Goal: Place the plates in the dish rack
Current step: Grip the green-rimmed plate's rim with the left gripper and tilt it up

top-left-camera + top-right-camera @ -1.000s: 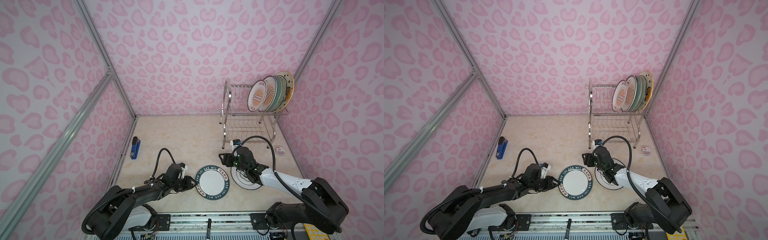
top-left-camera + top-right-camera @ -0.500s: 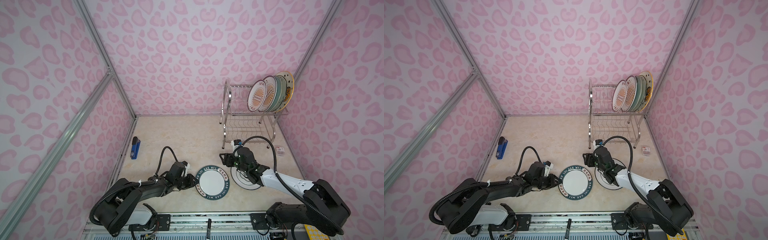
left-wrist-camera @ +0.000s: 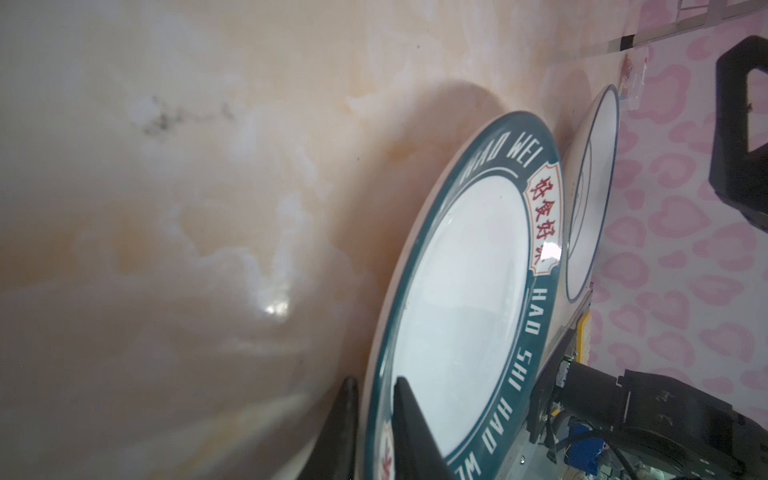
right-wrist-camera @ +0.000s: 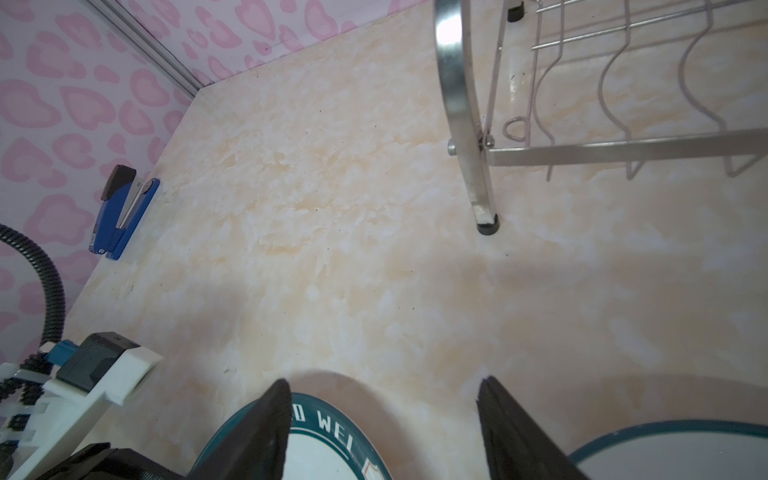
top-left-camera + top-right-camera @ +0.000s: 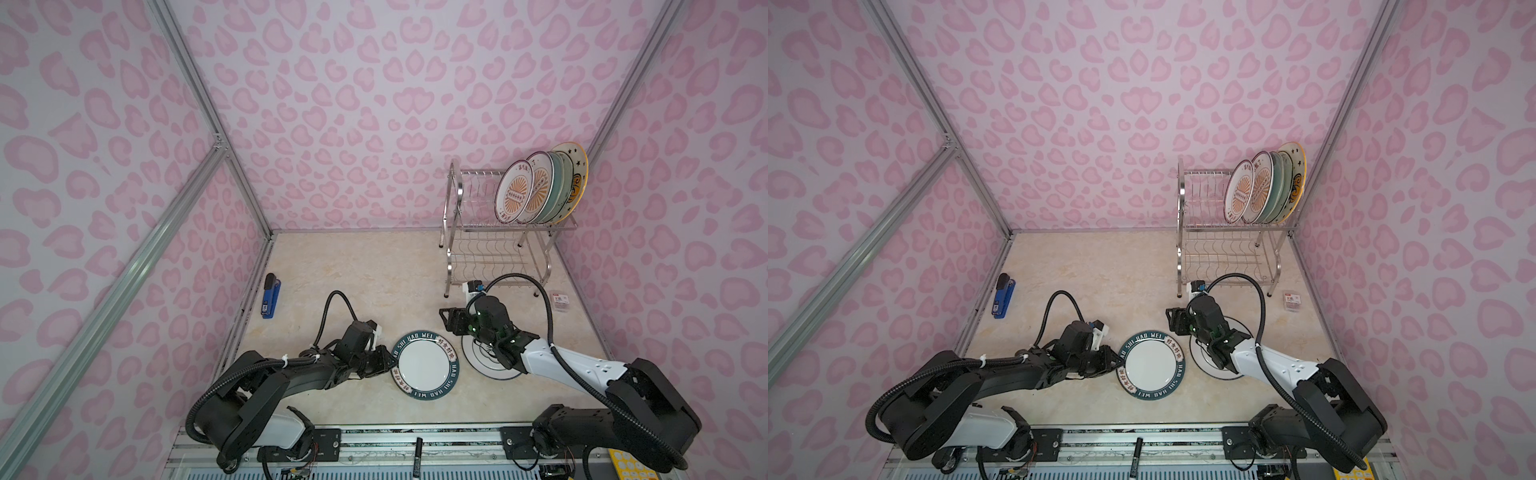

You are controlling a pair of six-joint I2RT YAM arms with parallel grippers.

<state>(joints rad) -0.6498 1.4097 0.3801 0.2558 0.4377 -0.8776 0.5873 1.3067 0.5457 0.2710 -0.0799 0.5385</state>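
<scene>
Five plates [image 5: 540,189] stand in the upper tier of the dish rack [image 5: 490,226]; two are not yet loaded and lie on the table [image 5: 353,270]: the dark-teal lettered plate [image 5: 424,365], rim pinched by the left gripper [image 3: 374,382], and beside it the white plate [image 5: 476,361], with the right gripper [image 4: 382,390] above, spread wide and empty.

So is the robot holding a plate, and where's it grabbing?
Yes: the left gripper pinches the dark-teal plate by its rim, one finger each side. The right gripper is open, holding nothing.
</scene>
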